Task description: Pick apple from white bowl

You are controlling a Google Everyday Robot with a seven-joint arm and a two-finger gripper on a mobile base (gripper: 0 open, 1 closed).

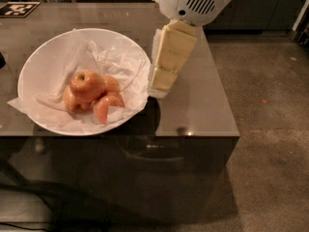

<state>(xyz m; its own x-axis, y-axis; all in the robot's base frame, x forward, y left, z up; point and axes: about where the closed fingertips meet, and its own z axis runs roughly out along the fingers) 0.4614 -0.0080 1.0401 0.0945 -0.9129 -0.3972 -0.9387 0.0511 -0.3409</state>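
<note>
The gripper [163, 85] hung just beside the right rim of the white bowl [30, 67], well above the glossy table [203, 105]. I could not tell how far it was parted, though nothing was in it. The apple [87, 84] sat on top of the other apple pieces [107, 106] on crumpled paper [118, 57] in the bowl's middle.

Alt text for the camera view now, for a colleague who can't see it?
The robot's hand hangs beside the right rim of the white bowl, over the table. The whole apple sits in the paper-lined bowl, on top of other apple pieces.
</note>
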